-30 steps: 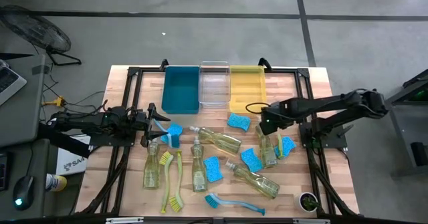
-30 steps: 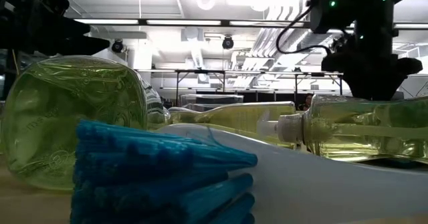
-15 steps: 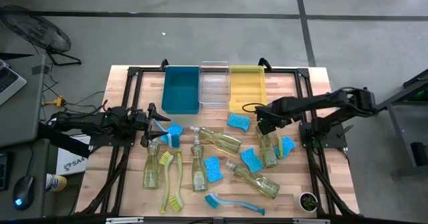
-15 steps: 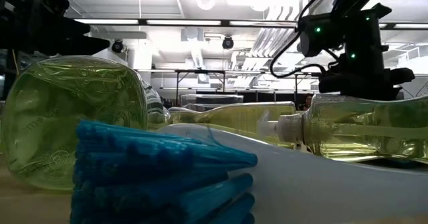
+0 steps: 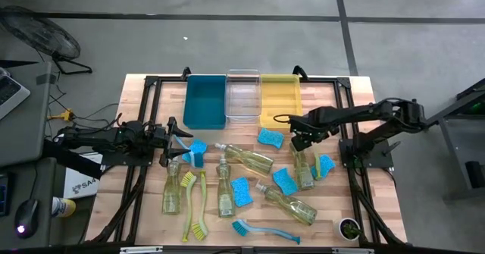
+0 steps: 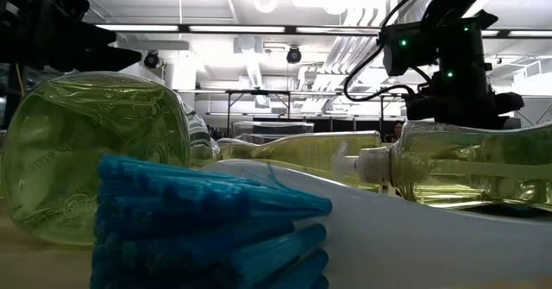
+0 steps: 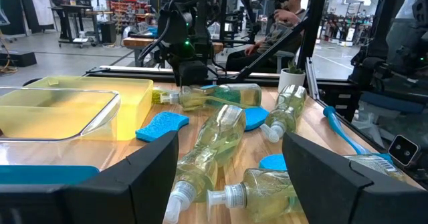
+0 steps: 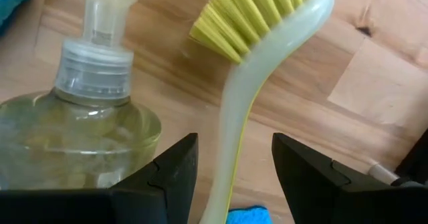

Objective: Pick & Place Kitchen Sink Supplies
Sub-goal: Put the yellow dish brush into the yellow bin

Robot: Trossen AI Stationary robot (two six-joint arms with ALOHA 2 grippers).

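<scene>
My right gripper [image 5: 298, 138] [image 8: 234, 142] is open. It points down over a yellow-green dish brush [image 8: 264, 30] that lies on the table beside a clear soap bottle [image 8: 80, 124] [image 5: 303, 167]. Its fingers stand on either side of the brush's handle [image 8: 231, 117], apart from it. My left gripper [image 5: 168, 140] [image 7: 229, 144] is open and empty at the table's left, next to a blue sponge [image 5: 195, 149]. Other soap bottles [image 5: 246, 158], sponges [image 5: 241, 192] and brushes [image 5: 195, 207] lie flat on the wooden table [image 5: 151, 102].
Teal [image 5: 204, 101], clear [image 5: 242, 96] and yellow [image 5: 279, 98] bins stand side by side at the far edge. A blue brush [image 5: 265, 230] [image 6: 198, 220] lies by the near edge, a small pot [image 5: 348, 227] at the near right corner. A person sits beyond the table [image 7: 284, 10].
My right gripper has shifted a little toward the table's left edge, staying above the bottle and the yellow-green brush. The things on the table have kept still.
</scene>
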